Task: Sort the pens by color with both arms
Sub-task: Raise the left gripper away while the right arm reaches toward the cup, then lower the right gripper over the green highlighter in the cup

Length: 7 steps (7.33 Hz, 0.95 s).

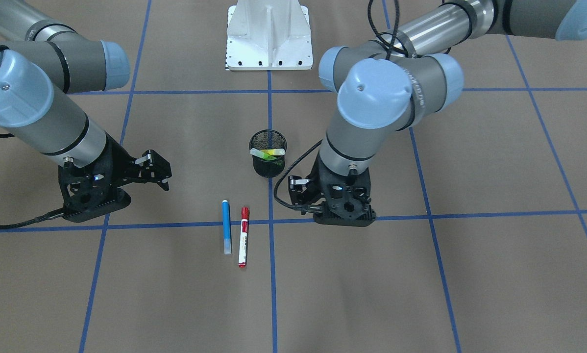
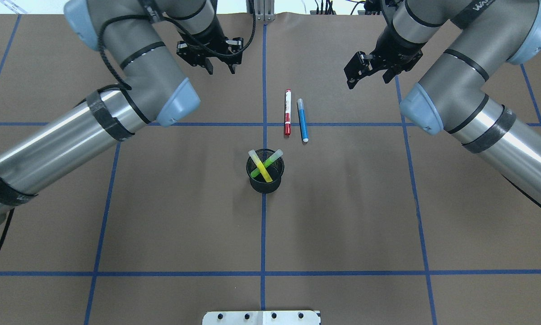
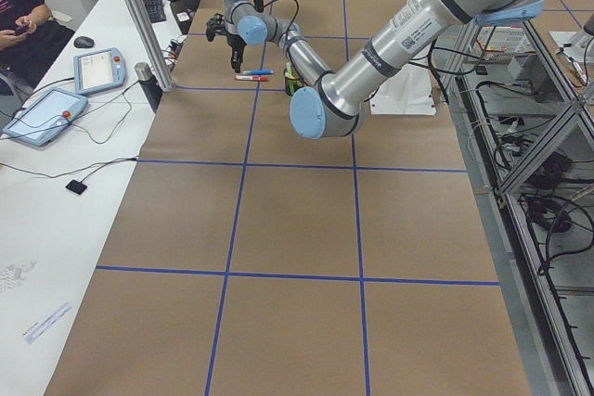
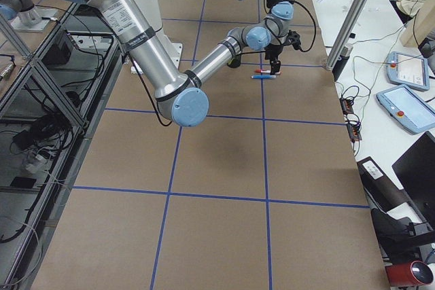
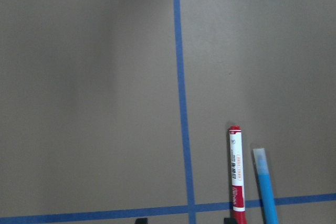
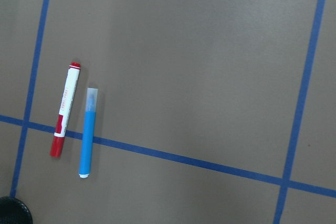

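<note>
A yellow highlighter [image 2: 267, 174] and a green pen [image 2: 255, 172] are seen crossed inside a round black mesh cup [image 2: 264, 185]. Just beyond the cup, on the side away from the robot's base, a white-bodied pen with a red cap [image 2: 287, 113] and a blue pen [image 2: 302, 121] are laid flat, side by side, close but apart. The left gripper [image 2: 221, 68] is held beyond the cup on the robot's left with its jaws spread and empty. The right gripper [image 2: 369, 77] is held beyond the cup on the robot's right, likewise spread, with nothing gripped.
</note>
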Tool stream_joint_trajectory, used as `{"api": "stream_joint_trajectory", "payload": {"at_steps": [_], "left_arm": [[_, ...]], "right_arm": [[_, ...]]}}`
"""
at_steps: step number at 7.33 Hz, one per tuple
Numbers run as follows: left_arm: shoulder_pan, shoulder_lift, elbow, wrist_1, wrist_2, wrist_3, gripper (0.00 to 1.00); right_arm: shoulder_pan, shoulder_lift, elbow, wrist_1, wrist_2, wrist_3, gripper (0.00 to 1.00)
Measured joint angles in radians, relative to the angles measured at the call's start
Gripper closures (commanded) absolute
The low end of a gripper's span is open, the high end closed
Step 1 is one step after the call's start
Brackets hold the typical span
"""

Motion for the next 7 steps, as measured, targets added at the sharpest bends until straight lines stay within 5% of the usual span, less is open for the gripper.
{"api": "stream_joint_trajectory", "payload": {"at_steps": [7], "left_arm": [[-0.262,0.382,-0.174,0.008,-0.259,0.439,0.38]], "right_arm": [[-0.127,0.135,-0.082,0.047,0.057,0.003,0.09]]}}
